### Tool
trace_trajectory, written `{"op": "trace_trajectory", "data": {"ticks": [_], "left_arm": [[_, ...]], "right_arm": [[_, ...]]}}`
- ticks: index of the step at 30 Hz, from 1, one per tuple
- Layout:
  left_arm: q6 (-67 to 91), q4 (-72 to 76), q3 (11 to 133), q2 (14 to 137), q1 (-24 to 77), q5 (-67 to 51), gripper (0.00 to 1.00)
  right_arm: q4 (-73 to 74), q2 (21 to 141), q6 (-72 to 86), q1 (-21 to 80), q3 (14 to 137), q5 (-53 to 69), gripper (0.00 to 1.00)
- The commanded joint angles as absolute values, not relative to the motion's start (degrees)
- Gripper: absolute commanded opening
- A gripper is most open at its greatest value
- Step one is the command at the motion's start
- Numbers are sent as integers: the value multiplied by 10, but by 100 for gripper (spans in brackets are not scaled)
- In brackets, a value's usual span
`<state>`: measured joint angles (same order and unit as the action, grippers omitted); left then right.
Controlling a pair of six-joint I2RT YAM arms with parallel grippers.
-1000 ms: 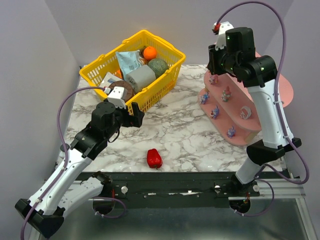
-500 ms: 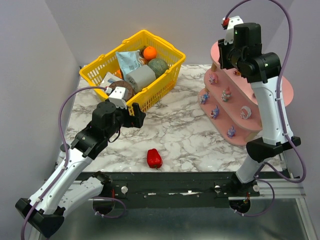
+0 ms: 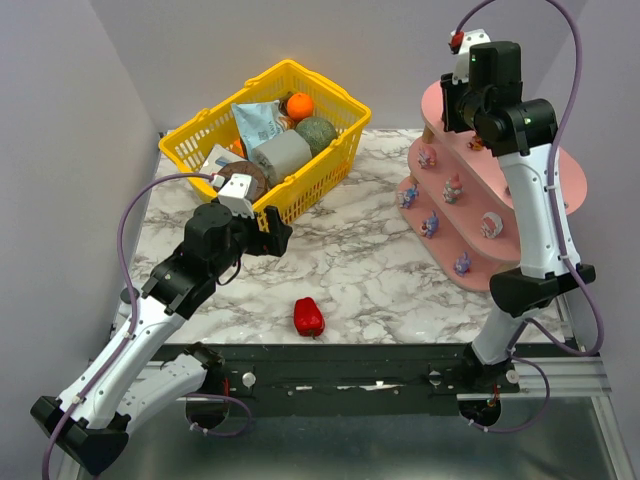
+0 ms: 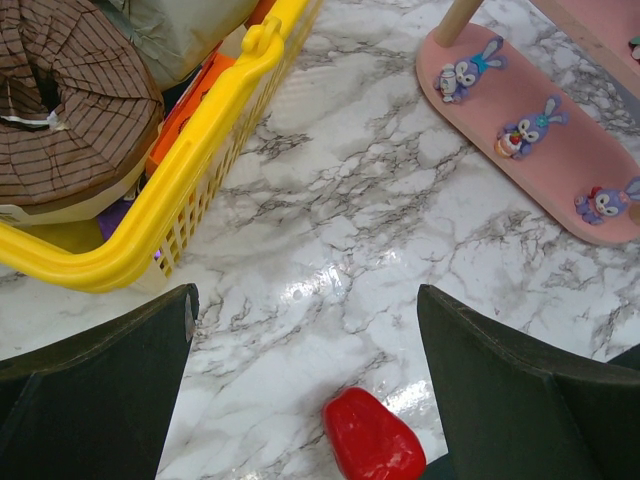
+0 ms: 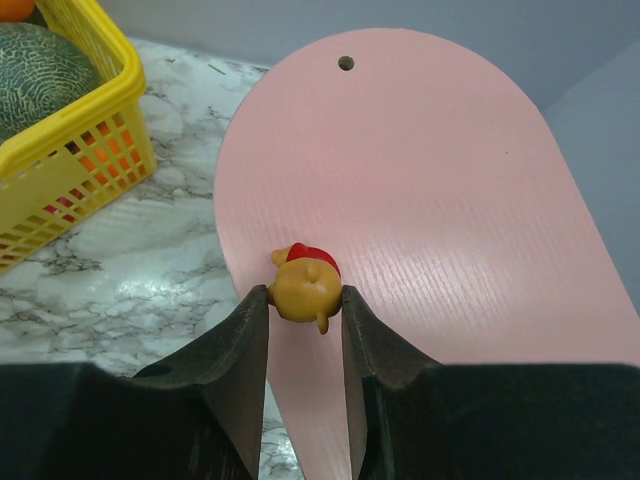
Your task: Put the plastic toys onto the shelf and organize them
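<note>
The right arm has swung off the shelf's front and now hangs over the top board of the pink three-tier shelf, near its left end. The right gripper is clenched on an orange-brown bear figurine in a red top, held low over bare board, probably to join the figurines already on the top board; whether it touches is unclear. Other small figurines stand on the lower tiers. The left gripper hangs released above the marble table, out of the way.
</note>
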<state>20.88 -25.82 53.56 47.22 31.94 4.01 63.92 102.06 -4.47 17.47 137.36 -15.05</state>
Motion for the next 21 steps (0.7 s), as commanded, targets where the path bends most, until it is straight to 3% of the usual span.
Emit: {"op": "trace_trajectory", "data": {"ticks": [1,6,14,21], "left_arm": [[211,-246,529,471,316,30,99],[211,-247,529,474,316,28,99],[212,-247,528,473,316,28,99],[212,-248,528,474,316,25,99]], "right_arm": [[623,1031,-36,167,1393,-140,24],[613,1036,-33,155,1398,-120,30],[612,1037,-36,126,1401,-5,30],[613,1040,-40,119,1399,-3,32]]}}
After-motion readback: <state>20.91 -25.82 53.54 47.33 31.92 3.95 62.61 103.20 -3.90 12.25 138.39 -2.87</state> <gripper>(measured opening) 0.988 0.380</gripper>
